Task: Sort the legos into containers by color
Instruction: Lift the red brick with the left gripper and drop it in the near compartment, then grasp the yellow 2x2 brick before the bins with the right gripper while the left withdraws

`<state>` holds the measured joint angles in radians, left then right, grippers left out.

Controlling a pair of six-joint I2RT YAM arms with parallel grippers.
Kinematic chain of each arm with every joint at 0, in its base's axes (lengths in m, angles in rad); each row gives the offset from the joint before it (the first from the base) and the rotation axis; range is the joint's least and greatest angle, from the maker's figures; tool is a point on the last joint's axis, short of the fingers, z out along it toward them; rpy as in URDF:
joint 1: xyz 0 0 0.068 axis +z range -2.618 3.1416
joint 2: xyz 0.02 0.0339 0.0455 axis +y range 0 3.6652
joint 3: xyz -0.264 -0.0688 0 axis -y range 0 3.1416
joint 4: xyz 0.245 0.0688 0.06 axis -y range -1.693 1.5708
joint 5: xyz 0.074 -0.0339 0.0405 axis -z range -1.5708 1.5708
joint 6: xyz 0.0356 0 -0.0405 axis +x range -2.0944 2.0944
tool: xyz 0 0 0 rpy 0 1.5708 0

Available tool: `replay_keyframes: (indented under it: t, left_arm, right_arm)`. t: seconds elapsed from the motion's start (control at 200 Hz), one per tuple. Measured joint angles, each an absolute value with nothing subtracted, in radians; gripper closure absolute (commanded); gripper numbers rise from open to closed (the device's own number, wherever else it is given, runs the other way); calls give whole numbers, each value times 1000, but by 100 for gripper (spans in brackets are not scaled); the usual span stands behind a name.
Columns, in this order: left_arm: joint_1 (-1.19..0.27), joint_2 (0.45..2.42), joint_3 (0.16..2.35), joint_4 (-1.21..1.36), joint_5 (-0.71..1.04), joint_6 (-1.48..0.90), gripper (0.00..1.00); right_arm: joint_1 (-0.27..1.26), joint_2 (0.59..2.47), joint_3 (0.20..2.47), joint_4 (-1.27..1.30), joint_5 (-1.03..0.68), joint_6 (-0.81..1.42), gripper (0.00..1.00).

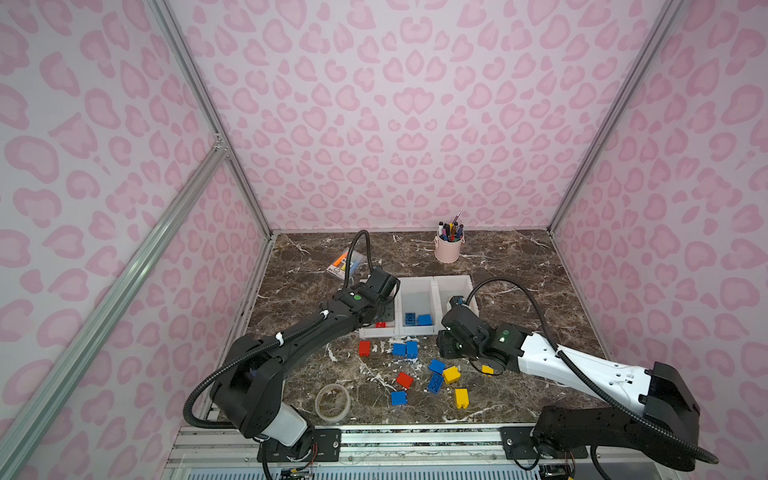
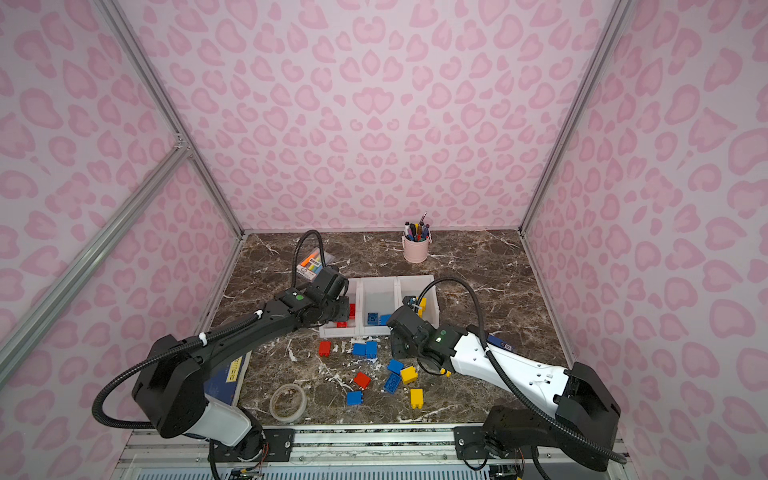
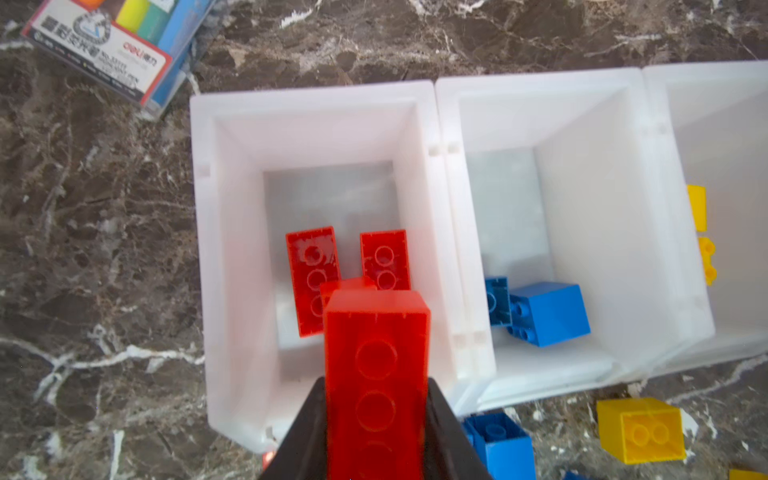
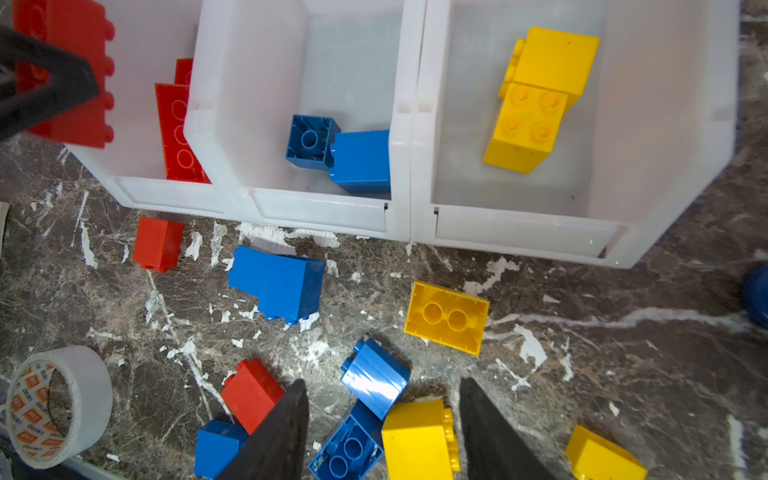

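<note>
left tool (image 3: 376, 380) grips a red lego (image 3: 376, 332) over the container (image 3: 216, 249) holding reds; right tool (image 4: 383, 380) gapes.

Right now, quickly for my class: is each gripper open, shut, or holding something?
Left gripper: shut on a red lego over the left container.
Right gripper: open, holding nothing.

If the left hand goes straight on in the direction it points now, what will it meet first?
Most likely the red bricks lying in the left bin. The left hand is shut on a long red brick pointing into that bin; how far down is unclear.
</note>
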<state>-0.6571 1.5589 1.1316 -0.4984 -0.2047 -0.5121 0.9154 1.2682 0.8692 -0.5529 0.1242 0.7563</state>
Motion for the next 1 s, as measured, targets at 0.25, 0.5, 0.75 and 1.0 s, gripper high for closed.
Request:
replay_keyframes:
  t: [0.25,0.5,0.75,1.0]
  left_arm:
    - [-607,1659,1200,-497,-187,-455,65]
    - [-590,1678,1221,-498,-174,-442,48]
    - [-588,1632,1206,-493,-164,-439,44]
    - [-588,1494,1081,-481,-155,-483,42]
  right_arm:
    - [919,1243,857,-572,137,767,41]
    - [923,1226,854,-582,145,775,41]
    - [930,1224,852,-590,154,778,41]
    - [932,1224,838,-591,156,791,41]
